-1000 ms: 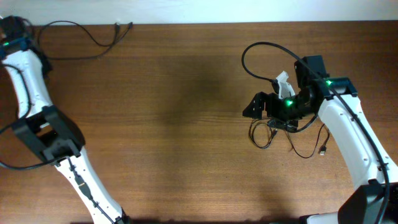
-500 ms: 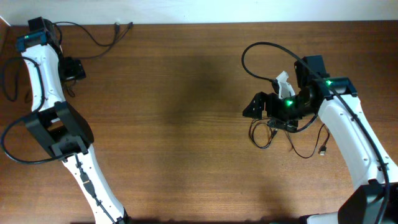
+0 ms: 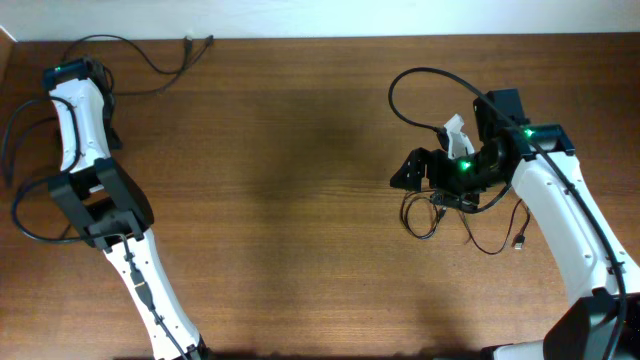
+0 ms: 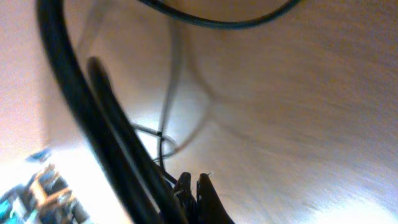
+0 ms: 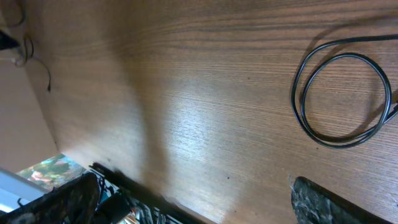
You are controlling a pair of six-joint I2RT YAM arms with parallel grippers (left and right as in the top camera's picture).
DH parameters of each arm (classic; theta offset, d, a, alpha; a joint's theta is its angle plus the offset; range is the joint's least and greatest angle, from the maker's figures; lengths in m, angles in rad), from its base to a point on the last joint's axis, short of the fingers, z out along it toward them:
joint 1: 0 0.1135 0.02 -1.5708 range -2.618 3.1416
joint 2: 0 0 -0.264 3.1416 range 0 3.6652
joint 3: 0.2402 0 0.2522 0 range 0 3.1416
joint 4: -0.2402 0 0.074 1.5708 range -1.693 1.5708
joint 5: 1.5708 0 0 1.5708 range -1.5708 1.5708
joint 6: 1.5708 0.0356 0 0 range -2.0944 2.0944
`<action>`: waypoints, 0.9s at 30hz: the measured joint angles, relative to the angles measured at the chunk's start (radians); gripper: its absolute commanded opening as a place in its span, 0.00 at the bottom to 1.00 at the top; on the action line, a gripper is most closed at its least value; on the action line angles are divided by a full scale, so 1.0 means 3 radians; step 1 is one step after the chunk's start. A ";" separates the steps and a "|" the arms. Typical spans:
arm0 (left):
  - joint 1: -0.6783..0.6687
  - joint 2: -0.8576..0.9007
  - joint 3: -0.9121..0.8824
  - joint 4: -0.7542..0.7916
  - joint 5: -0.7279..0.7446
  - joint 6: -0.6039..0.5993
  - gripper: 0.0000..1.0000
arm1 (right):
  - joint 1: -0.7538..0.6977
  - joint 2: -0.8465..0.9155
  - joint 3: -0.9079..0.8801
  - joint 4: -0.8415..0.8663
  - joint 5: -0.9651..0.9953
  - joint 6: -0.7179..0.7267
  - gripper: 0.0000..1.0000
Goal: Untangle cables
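A tangle of thin black cables (image 3: 440, 208) lies on the table at the right, with a loose end and small plug (image 3: 520, 243) trailing right. A wide cable loop (image 3: 415, 95) rises behind it, and the tangle's coil shows in the right wrist view (image 5: 342, 99). My right gripper (image 3: 412, 170) hovers high above the table by the tangle's left side, open and empty (image 5: 193, 186). Another thin black cable (image 3: 150, 68) lies at the back left, with plug ends (image 3: 195, 41). My left gripper (image 4: 194, 186) is shut low over the table's left side, with a thin cable (image 4: 217, 22) ahead of it.
The left arm (image 3: 75, 110) stands along the table's left edge, with its own thick black cables (image 4: 87, 124) close beside the fingers. The table's back edge meets a white wall (image 3: 320, 15).
The left arm has swung in from the far left edge, away from the table's back left corner. The right arm and the tangle have not moved.
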 measured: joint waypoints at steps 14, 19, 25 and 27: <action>0.0474 -0.0187 0.0028 0.0348 0.0741 -0.0662 0.21 | 0.0000 0.0000 0.0000 -0.0001 0.0000 -0.0004 0.99; 0.0139 -0.0186 0.0028 0.0657 0.1581 -0.0278 0.97 | 0.0000 0.0000 0.0000 -0.0001 0.0000 -0.0003 0.98; -0.0239 -0.0187 0.0028 0.0609 0.1349 0.0055 0.99 | 0.0000 0.0000 0.0000 -0.0001 0.0000 -0.0003 0.98; -0.0242 -0.0193 0.0028 0.0523 0.1024 -0.0032 0.99 | 0.0000 0.0000 0.0000 -0.0003 0.0000 -0.0001 0.99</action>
